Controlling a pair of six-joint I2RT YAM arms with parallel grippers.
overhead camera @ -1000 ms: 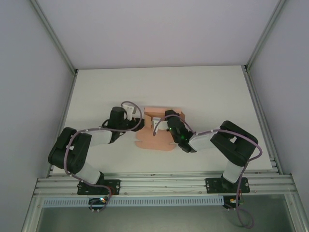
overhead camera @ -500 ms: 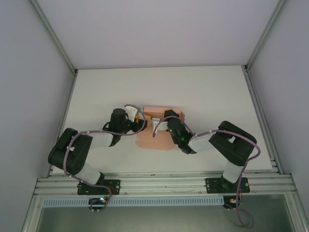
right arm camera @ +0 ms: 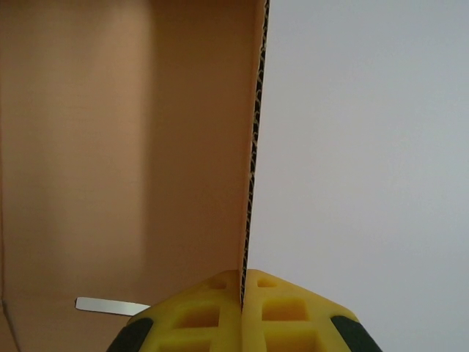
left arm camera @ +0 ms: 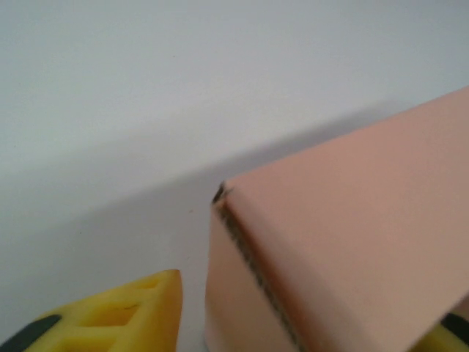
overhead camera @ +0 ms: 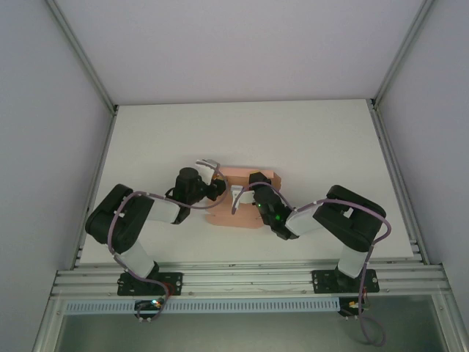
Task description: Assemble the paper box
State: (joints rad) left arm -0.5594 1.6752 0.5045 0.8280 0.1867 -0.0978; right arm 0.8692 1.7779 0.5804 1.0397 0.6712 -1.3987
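The paper box [overhead camera: 229, 217], of salmon-pink card and partly folded, is seen from the overhead camera near the middle of a white table [overhead camera: 293, 139], with both arms bent in over it. The left gripper [overhead camera: 218, 189] is set against the box's left side, while the right gripper [overhead camera: 250, 180] is placed at a raised wall toward the far edge. A green light [overhead camera: 277, 214] glows on the right arm.

From the left wrist, a folded corner of the box [left arm camera: 352, 242] is shown between the yellow fingers [left arm camera: 139, 319] of the left gripper [left arm camera: 293, 326]. The jaws are spread, and a gap is visible between the near finger and the card.

From the right wrist, an upright wall of the box [right arm camera: 132, 147] is pinched at its corrugated edge [right arm camera: 253, 147] by the right gripper [right arm camera: 244, 293], its jaws pressed together on the card. A plain white strip [right arm camera: 110, 304] is seen low on the inner face.
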